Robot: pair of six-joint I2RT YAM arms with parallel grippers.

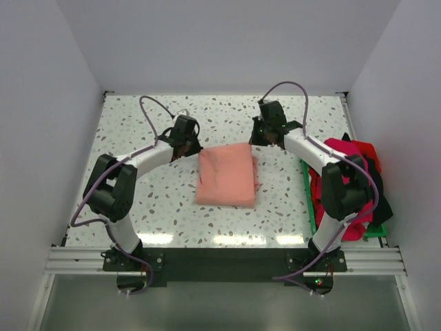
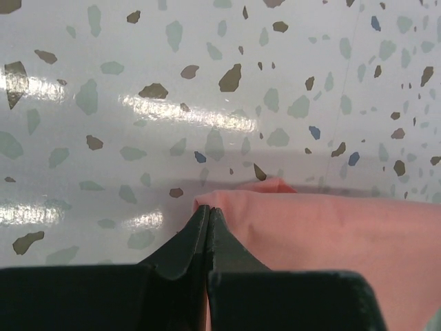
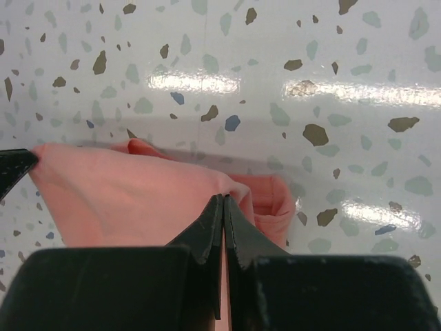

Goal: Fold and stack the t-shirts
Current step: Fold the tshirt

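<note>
pink shirt (image 1: 226, 176): soft folded rectangle, frame centre, glossy speckled table (image 1: 138, 131) | left gripper (image 2: 208, 212): pinched shut on its upper-left corner | right gripper (image 3: 223, 201): pinched shut on upper-right corner | other shirts (image 1: 348, 155): crumpled heap, green tray (image 1: 309, 200), right edge

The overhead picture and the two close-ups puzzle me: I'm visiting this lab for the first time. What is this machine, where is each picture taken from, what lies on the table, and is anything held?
It is a robot: two white-and-black arms bolted at the table's near edge. The overhead picture looks down from above and behind them. Each close-up comes from a camera on one wrist, looking past its dark fingers. On the speckled table lies a folded salmon-pink cloth t-shirt. The left gripper and the right gripper are each shut on a far corner of it, pinching the cloth. At the right, a pile of magenta, red and black t-shirts lies on a green plastic tray.
</note>
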